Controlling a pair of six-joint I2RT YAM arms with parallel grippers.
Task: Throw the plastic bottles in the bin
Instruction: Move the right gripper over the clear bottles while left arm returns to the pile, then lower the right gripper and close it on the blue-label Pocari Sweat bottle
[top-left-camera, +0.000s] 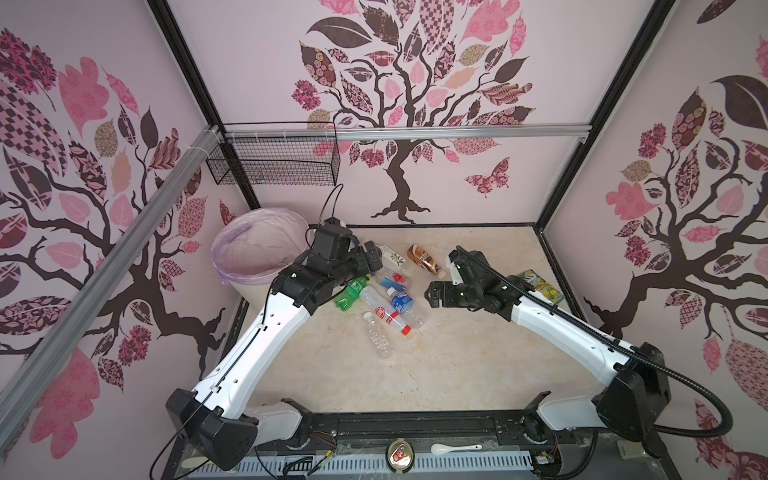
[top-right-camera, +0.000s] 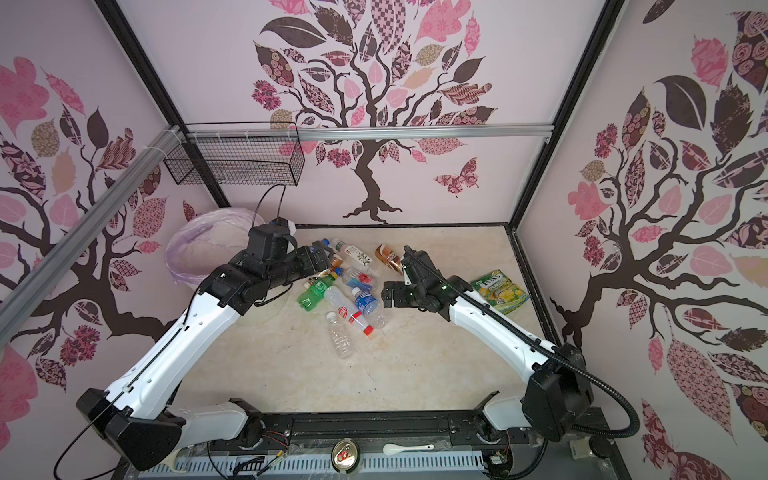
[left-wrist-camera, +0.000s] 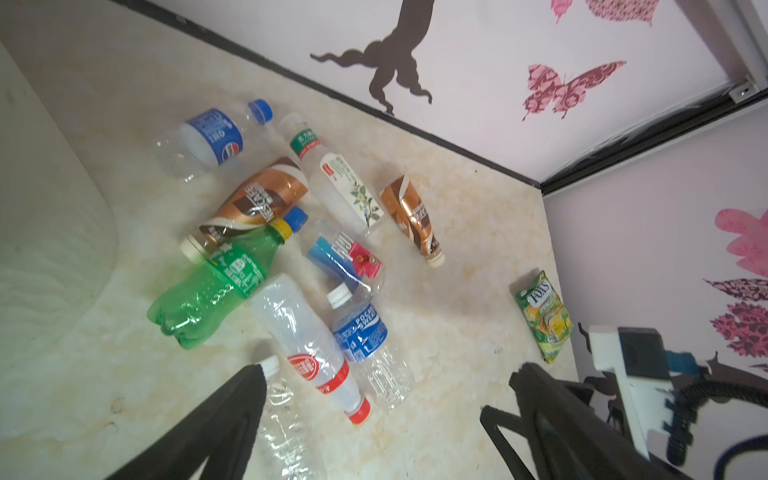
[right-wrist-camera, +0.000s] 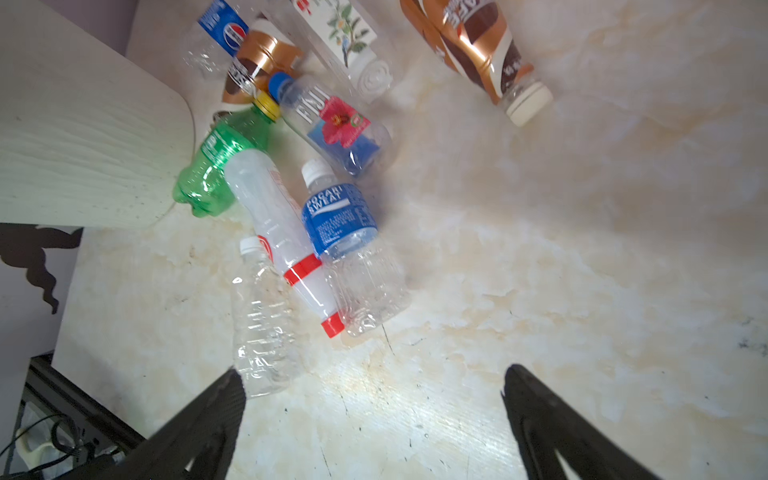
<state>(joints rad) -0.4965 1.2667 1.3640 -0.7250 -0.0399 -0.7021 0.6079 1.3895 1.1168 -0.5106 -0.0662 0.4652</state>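
Several plastic bottles lie in a loose pile mid-table: a green one (top-left-camera: 351, 293), a clear red-labelled one (top-left-camera: 384, 311), a blue-labelled one (top-left-camera: 403, 303), a bare clear one (top-left-camera: 378, 338) and a brown one (top-left-camera: 424, 259). The left wrist view adds a blue-capped bottle (left-wrist-camera: 208, 137) and a second brown one (left-wrist-camera: 257, 199). The cream bin (top-left-camera: 247, 291) with its lilac liner stands at the back left. My left gripper (top-left-camera: 371, 254) hovers open over the pile's far side, beside the bin. My right gripper (top-left-camera: 434, 295) hangs open just right of the pile, holding nothing.
A green-yellow snack packet (top-left-camera: 542, 284) lies at the right, behind my right arm. A black wire basket (top-left-camera: 274, 164) hangs on the back wall above the bin. A can (top-left-camera: 400, 455) and a white spoon (top-left-camera: 453, 448) sit on the front rail.
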